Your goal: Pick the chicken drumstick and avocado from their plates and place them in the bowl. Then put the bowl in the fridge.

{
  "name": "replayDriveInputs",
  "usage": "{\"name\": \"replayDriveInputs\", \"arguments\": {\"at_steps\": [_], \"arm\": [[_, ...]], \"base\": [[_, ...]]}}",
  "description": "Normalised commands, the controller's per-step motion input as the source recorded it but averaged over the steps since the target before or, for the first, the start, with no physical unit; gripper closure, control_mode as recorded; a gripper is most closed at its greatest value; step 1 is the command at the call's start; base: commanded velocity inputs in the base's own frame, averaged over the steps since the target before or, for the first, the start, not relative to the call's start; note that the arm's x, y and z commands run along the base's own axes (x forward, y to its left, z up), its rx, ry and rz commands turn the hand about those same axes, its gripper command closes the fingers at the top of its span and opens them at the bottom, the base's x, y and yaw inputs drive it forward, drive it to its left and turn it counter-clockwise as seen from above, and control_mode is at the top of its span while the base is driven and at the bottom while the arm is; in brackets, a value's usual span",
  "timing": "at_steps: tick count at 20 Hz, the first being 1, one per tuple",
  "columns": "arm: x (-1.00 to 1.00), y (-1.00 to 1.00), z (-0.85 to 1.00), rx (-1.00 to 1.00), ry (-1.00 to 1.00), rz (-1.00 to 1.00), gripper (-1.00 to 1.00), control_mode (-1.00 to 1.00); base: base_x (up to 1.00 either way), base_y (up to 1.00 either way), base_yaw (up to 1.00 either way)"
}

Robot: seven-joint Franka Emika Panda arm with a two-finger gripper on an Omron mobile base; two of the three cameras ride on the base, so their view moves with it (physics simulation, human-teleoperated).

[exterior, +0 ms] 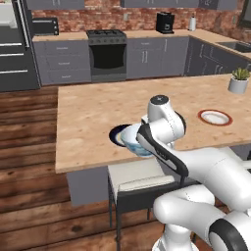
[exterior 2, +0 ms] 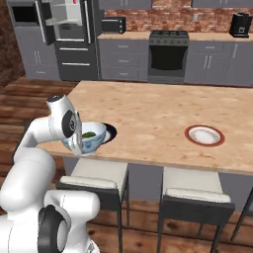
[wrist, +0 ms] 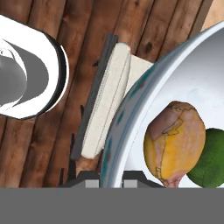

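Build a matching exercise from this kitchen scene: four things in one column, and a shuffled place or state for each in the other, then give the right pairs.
Things:
1. chicken drumstick
2. bowl
3. white plate with the red-brown rim
4. potted plant

Places or states:
A. bare, lying on the wooden island
B. standing near the island's far right corner
C. lying in the bowl beside the avocado
D. gripped at its rim by the gripper, at the island's near edge above a stool

Pairs: 1-C, 2-D, 3-A, 4-B
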Motion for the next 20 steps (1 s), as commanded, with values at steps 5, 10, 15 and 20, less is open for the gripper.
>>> {"name": "replayDriveInputs", "arguments": {"at_steps": [5, 10, 15, 20], "arm": [[0.00, 0.00, 0.00, 0.00, 0.00, 0.00, 1.00, 1.00], [0.00, 0.00, 0.00, 0.00, 0.00, 0.00, 1.00, 1.00], [0.00, 0.00, 0.00, 0.00, 0.00, 0.00, 1.00, 1.00], [0.00, 0.00, 0.00, 0.00, 0.00, 0.00, 1.00, 1.00]], "base": [[0.05, 0.89, -0.08], [0.08, 0.93, -0.02], [0.10, 0.94, 0.00], [0.17, 0.93, -0.01]]}}
